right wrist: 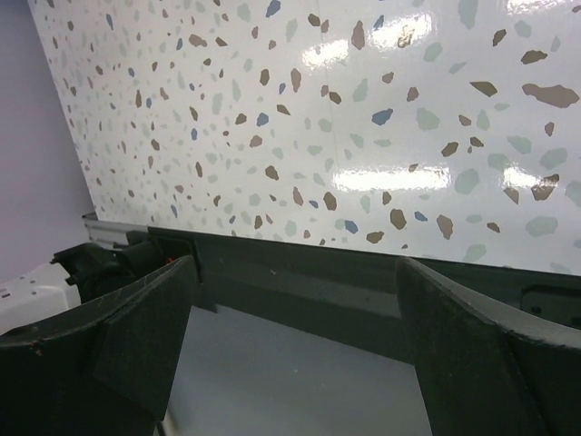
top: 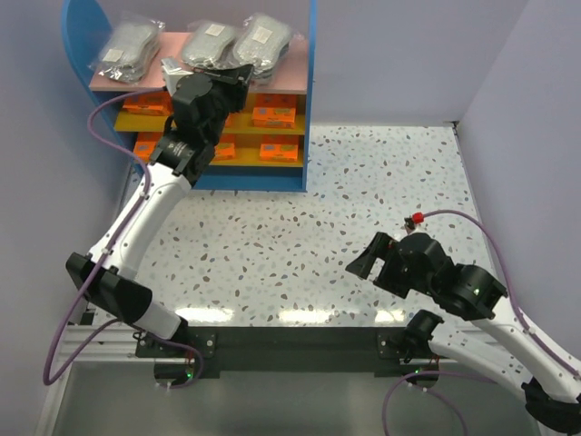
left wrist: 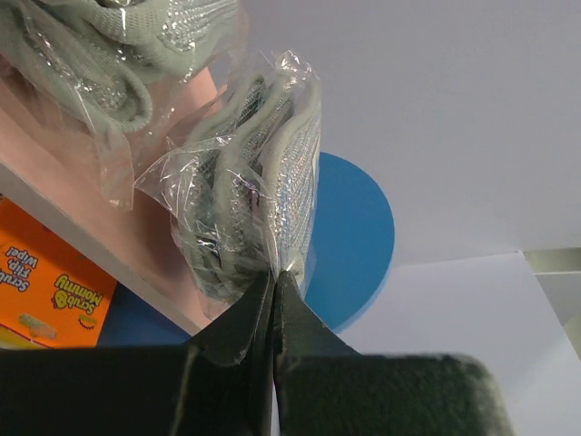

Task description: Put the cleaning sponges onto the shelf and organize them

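We're pinching the bag edge mid-frame with the left gripper (left wrist: 274,300); the grey bundle (left wrist: 259,173) looks soft, light and slippery. The right gripper (right wrist: 295,313) gapes empty.

From above, L arm (top: 159,195) covers the middle of the shelf (top: 309,109), so some orange packs (top: 274,115) show only partly; how many sit behind it, can't tell. Labels too small to read there. Shelf back and R arm (top: 472,291) run off frame. L wrist cam: one of the orange packs (left wrist: 45,282) cut by left edge, upper bag (left wrist: 109,45) by top edge, lower edge of near bag (left wrist: 263,173) lost between L fingertips (left wrist: 304,318). R wrist cam: R fingers (right wrist: 136,354) cut at bottom.
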Robot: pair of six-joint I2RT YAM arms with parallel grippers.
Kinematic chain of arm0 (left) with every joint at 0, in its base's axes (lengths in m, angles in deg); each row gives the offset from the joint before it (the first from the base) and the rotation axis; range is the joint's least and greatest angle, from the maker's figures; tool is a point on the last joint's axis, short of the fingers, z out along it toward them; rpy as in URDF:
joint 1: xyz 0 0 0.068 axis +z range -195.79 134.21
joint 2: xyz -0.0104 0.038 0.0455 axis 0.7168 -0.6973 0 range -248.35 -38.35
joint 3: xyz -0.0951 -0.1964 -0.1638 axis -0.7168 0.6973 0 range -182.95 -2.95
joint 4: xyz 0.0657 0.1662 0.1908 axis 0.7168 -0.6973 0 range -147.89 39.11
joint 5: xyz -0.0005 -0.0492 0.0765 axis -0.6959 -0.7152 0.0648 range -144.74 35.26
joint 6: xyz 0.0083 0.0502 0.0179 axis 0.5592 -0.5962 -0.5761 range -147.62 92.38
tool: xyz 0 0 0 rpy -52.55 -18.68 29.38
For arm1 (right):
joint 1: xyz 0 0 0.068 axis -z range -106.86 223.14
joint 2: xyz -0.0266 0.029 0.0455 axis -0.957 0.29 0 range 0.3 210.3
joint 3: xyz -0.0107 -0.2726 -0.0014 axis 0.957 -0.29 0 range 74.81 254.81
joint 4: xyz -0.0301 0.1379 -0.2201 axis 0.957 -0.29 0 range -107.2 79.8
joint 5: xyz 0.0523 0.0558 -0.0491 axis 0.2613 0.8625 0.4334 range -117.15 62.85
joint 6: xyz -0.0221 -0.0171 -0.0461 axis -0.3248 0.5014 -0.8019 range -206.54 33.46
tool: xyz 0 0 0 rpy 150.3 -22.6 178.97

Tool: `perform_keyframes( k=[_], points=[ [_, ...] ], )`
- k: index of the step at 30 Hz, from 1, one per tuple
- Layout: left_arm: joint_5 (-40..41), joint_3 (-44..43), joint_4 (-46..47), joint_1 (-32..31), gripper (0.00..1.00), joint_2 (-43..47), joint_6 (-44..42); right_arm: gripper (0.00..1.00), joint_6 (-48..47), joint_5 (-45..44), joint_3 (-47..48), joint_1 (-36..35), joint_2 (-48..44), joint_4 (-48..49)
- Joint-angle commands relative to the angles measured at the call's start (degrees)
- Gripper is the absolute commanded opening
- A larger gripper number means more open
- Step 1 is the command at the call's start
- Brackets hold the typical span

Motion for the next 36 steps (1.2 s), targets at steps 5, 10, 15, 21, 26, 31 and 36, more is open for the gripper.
perform_keyframes(
  k=[5, 10, 15, 21, 26, 31, 36],
  points=[
    [7.33, -6.59, 4.75, -2.41, 0.0, -5.07, 4.13, 0.95, 1.43, -3.95, 2.2, 0.16, -2.1, -2.07],
    [8.83, -6.86, 4.75, -3.46, 0.0, -7.36, 5.54, 0.95, 1.61, -4.66, 2.2, 0.16, -2.9, -3.03],
    [8.83, -7.12, 6.25, -4.34, 0.02, -8.16, 4.84, 0.95, 2.14, -5.19, 1.94, 0.25, -3.6, -3.56],
    [7.87, -6.24, 7.83, -4.43, 0.66, -8.77, 2.82, 0.96, 1.61, -4.57, 1.85, 0.25, -3.07, -2.69],
    [6.55, -6.15, 10.47, -4.35, 1.0, -6.84, -2.09, 0.97, 1.26, -4.05, 1.5, 0.16, -2.9, -1.72],
    [5.23, -3.17, 10.91, -4.34, 1.0, -0.01, -8.6, 0.97, 1.0, -3.78, 0.89, 0.16, -3.25, -1.1],
    [-1.07, 6.56, 10.56, -4.34, 1.0, 9.67, -16.51, 0.98, -1.02, -3.17, 0.71, 0.16, -3.25, 0.3]
  ],
)
